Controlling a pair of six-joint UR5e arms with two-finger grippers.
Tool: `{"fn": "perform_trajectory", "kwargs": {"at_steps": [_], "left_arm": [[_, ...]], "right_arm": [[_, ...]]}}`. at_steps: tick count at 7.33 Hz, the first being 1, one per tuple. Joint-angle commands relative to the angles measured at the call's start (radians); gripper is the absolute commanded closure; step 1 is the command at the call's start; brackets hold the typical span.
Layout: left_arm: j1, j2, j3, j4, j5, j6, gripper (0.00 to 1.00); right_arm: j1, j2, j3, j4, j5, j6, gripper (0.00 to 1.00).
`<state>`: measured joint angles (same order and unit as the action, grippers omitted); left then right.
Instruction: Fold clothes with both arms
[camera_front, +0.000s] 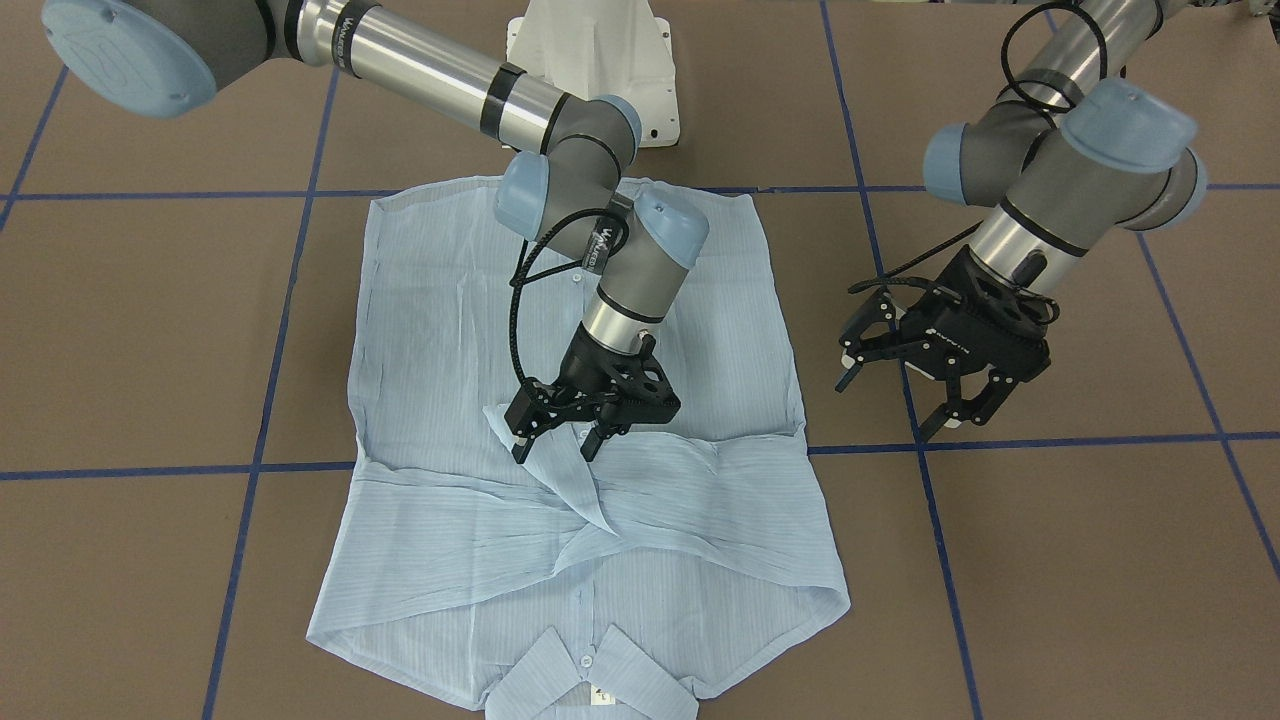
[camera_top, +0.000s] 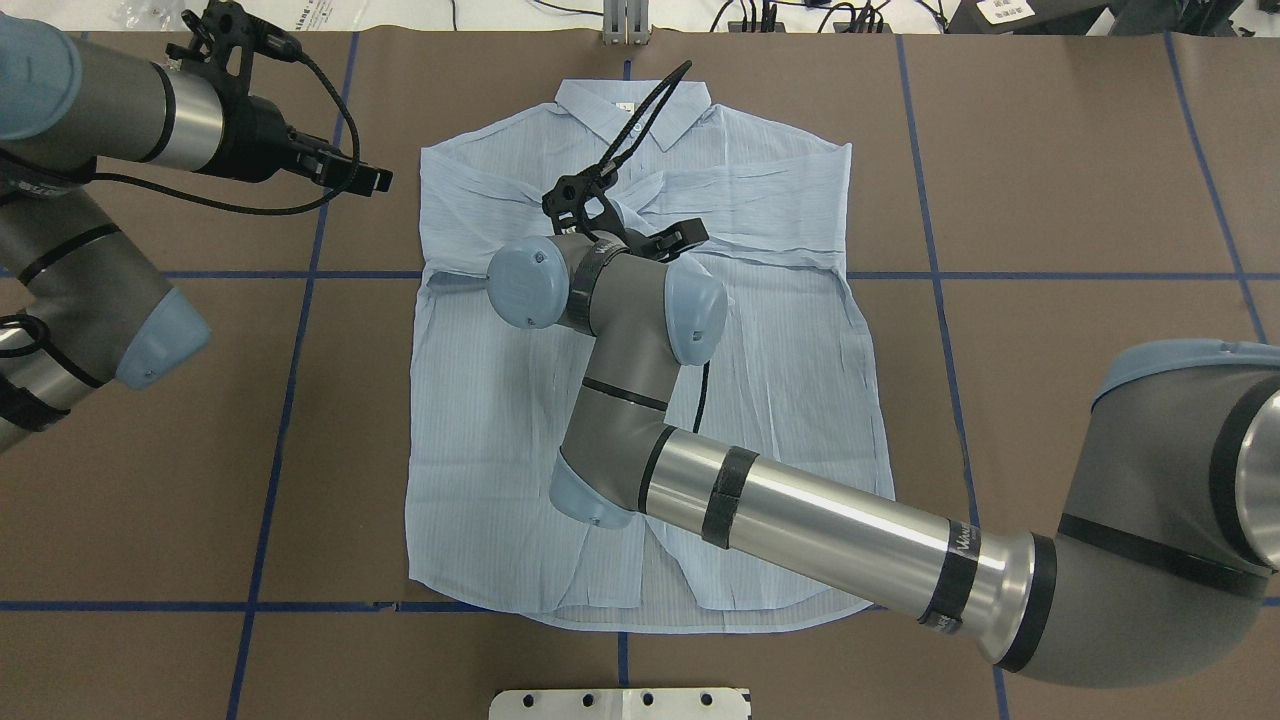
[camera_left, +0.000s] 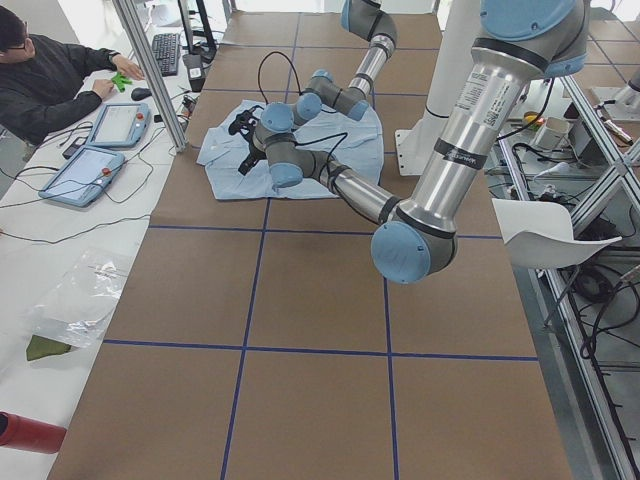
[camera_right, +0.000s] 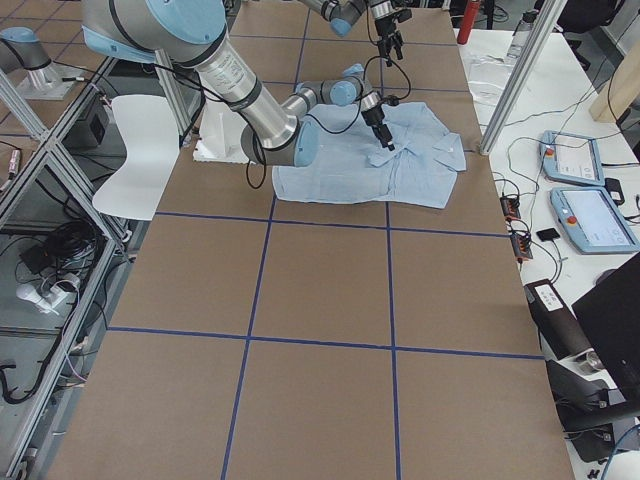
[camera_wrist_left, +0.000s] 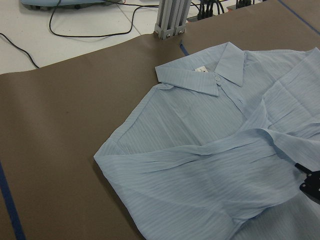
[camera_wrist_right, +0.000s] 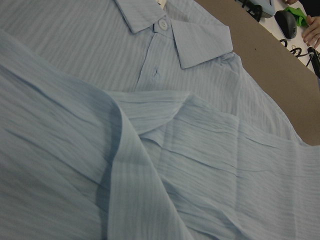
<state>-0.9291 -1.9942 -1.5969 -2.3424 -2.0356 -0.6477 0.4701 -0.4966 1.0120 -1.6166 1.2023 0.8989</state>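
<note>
The left hand (camera_top: 375, 180) hangs over bare brown worktop (camera_top: 1050, 200) just off the shirt's sleeve-side edge, its arm coming in from the left and bent sharply at the elbow; in the front-facing view its fingers (camera_front: 952, 418) are spread wide apart with nothing between them, tilted down and inward toward the garment. The light blue striped shirt (camera_top: 800, 380) lies flat in the middle of the worktop, buttoned front up, collar (camera_top: 680, 115) away from the robot's base, both sleeves folded across the chest so that they cross. The right arm reaches diagonally from the right over the shirt's lower half, its wrist turned down over the crossed sleeves. The right hand (camera_front: 556, 442) points steeply downward there, fingers wide apart, their tips at or just above the fabric beside a raised sleeve cuff (camera_front: 497, 417); they pinch no cloth.
</note>
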Motion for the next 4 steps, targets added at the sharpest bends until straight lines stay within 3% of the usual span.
{"fn": "perform_trajectory", "kwargs": {"at_steps": [1, 4], "left_arm": [[0.001, 0.000, 0.000, 0.000, 0.000, -0.003, 0.00], [0.000, 0.000, -0.002, 0.000, 0.002, -0.006, 0.00]], "right_arm": [[0.002, -0.004, -0.001, -0.005, -0.001, -0.011, 0.01], [0.008, 0.004, 0.005, 0.004, 0.000, 0.000, 0.01]]}}
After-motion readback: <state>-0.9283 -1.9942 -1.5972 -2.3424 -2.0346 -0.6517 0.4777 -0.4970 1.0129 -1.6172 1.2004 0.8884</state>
